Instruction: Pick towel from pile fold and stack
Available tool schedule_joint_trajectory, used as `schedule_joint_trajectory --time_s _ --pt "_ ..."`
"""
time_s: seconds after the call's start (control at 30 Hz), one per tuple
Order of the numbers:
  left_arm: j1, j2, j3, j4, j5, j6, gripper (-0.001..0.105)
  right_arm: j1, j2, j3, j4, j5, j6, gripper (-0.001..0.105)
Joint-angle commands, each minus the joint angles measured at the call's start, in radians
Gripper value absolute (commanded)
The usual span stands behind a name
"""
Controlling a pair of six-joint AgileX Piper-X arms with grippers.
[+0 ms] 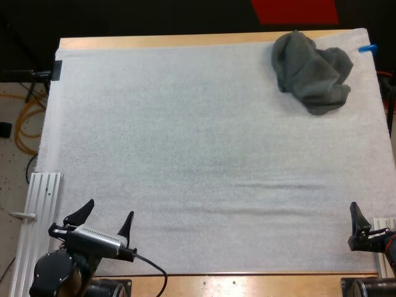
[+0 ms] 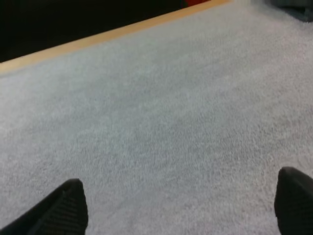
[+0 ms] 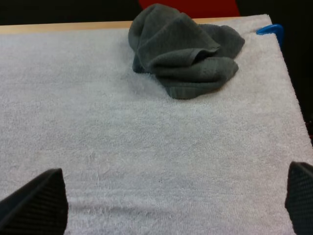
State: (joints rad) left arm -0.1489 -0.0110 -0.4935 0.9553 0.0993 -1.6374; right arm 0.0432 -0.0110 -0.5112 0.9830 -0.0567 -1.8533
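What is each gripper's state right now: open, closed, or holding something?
Left gripper: open, holding nothing.
Right gripper: open, holding nothing, clear of the crumpled towel.

A crumpled dark grey-green towel (image 1: 312,73) lies on the white mat (image 1: 185,148) at one o'clock, well apart from the left gripper (image 1: 111,208), fingers spread, at seven o'clock and the right gripper (image 1: 357,220) at four.

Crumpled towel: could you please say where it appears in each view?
High view: crumpled towel at the white mat's far right corner.
Left wrist view: likely the dark sliver at the mat's far edge.
Right wrist view: ahead of the right gripper, at that edge.
Shared landmark: table's wooden far edge.
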Motion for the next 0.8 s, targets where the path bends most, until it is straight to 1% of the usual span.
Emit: schedule_joint_trajectory --time_s 0.0,0.07,0.17,0.2,0.3,0.33,0.37,0.43,0.47,0.5,0.57,0.63,0.67,0.73,0.77 --pt "0.001 -0.127 0.001 -0.031 0.002 -0.003 0.075 0.001 -0.036 -0.001 -0.006 0.001 -0.005 0.088" --pt "0.001 -0.1 -0.012 -0.046 0.002 -0.003 0.075 0.001 -0.028 -0.004 -0.006 0.003 -0.005 0.088" --pt "0.001 -0.013 -0.057 -0.049 0.007 -0.003 0.075 0.001 0.008 -0.024 -0.007 0.003 0.0 0.088" --pt "0.001 0.038 -0.086 -0.049 0.021 0.001 0.075 0.001 0.029 -0.038 -0.007 0.006 0.014 0.088" --pt "0.001 0.17 -0.162 -0.057 0.1 0.029 0.075 0.001 0.111 -0.095 -0.007 0.011 0.052 0.088" --pt "0.001 0.229 -0.195 -0.065 0.146 0.042 0.075 0.001 0.149 -0.122 -0.007 0.011 0.055 0.088" --pt "0.001 0.259 -0.212 -0.069 0.17 0.048 0.075 0.001 0.171 -0.137 -0.007 0.011 0.055 0.088" --pt "0.001 0.372 -0.277 -0.094 0.26 0.049 0.075 0.001 0.251 -0.192 -0.007 0.011 0.055 0.088" --pt "0.001 0.391 -0.286 -0.101 0.273 0.049 0.075 0.001 0.276 -0.208 -0.007 0.011 0.055 0.088" --pt "-0.008 0.439 -0.314 -0.112 0.301 0.049 0.075 0.001 0.317 -0.234 -0.007 0.007 0.055 0.088" --pt "-0.04 0.501 -0.346 -0.129 0.305 0.049 0.075 0.001 0.395 -0.278 -0.007 0.007 0.059 0.088" --pt "-0.106 0.548 -0.369 -0.164 0.305 0.049 0.075 0.001 0.505 -0.332 -0.014 -0.008 0.064 0.088" --pt "-0.126 0.559 -0.374 -0.171 0.305 0.049 0.075 0.001 0.533 -0.345 -0.015 -0.013 0.064 0.088" --pt "-0.199 0.593 -0.378 -0.201 0.305 0.049 0.075 0.001 0.637 -0.386 -0.026 -0.016 0.064 0.088" --pt "-0.21 0.599 -0.378 -0.205 0.305 0.049 0.075 0.001 0.666 -0.397 -0.034 -0.016 0.064 0.088"
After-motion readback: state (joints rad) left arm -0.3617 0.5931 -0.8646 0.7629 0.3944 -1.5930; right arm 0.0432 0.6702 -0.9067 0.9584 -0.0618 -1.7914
